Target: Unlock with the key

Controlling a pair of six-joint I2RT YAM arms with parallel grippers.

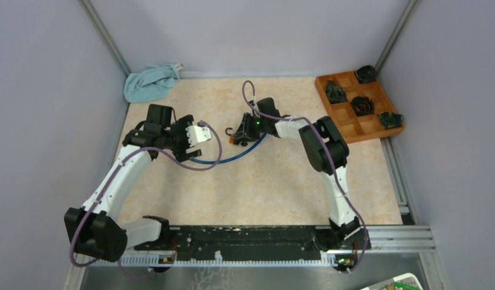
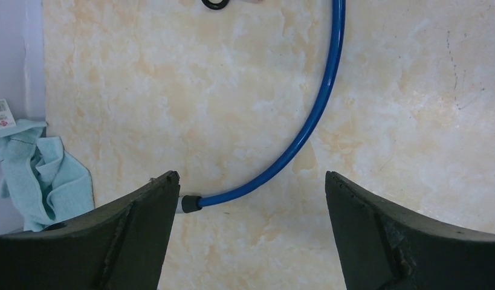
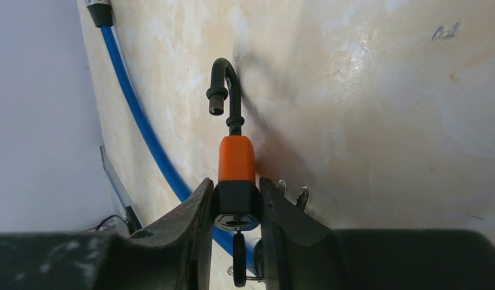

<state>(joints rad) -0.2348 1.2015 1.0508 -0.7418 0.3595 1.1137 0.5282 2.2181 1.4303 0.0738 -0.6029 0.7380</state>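
The right hand (image 3: 236, 188) clamps the lock (image 3: 236, 158), key (image 3: 239, 266) in it, shackle (image 3: 225, 75) open. The left hand (image 2: 251, 178) hangs spread above the cable (image 2: 311, 121).

White links (image 1: 121, 181), black joints (image 1: 322, 145), purple cables (image 1: 202, 168).

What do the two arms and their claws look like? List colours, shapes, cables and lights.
The left arm and right arm have white tubular links with chunky black joints. A thin purple cable loops loosely along each. A small green light glows on the right wrist. The left claw and right claw have broad, matte black, wedge-shaped fingers.
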